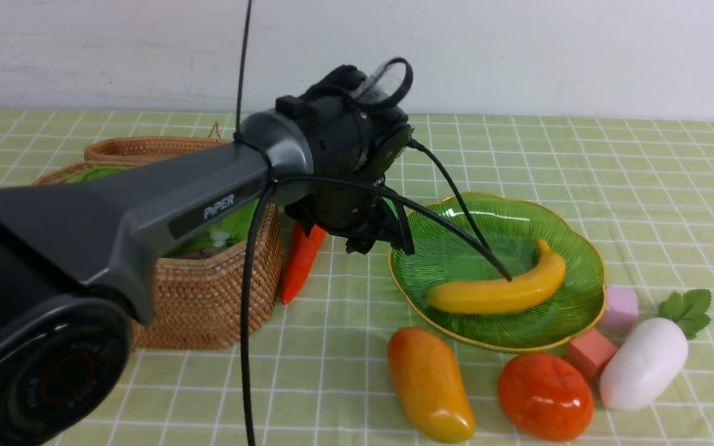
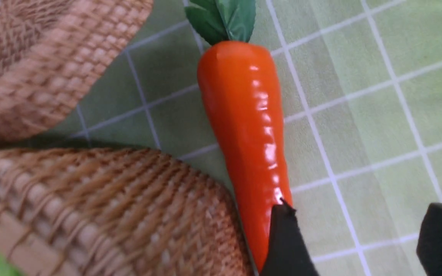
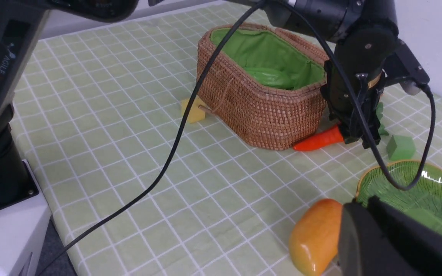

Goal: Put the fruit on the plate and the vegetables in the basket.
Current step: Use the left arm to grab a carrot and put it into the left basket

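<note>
My left gripper [image 2: 363,241] is open and points down at the cloth by the basket [image 1: 208,303]. The orange carrot [image 2: 251,126] lies along the basket wall. One finger [image 2: 286,245] overlaps its thin end, and the gap between the jaws is over bare cloth. The carrot also shows in the front view [image 1: 300,263]. The banana [image 1: 499,288] lies in the green plate [image 1: 574,310]. The mango [image 1: 431,384], the persimmon [image 1: 546,396] and the white radish [image 1: 642,362] lie on the cloth in front of the plate. A light-green pod [image 3: 271,76] lies in the basket. My right gripper [image 3: 363,207] looks shut and empty, above the mango [image 3: 315,234] and the plate rim.
The wicker lid [image 2: 33,57] stands behind the basket. Foam cubes lie about: pink [image 1: 620,306] and red [image 1: 589,353] by the radish, green [image 3: 399,147] behind the plate, yellow [image 3: 192,109] at the basket's near side. The left arm's cable [image 1: 245,347] hangs over the cloth.
</note>
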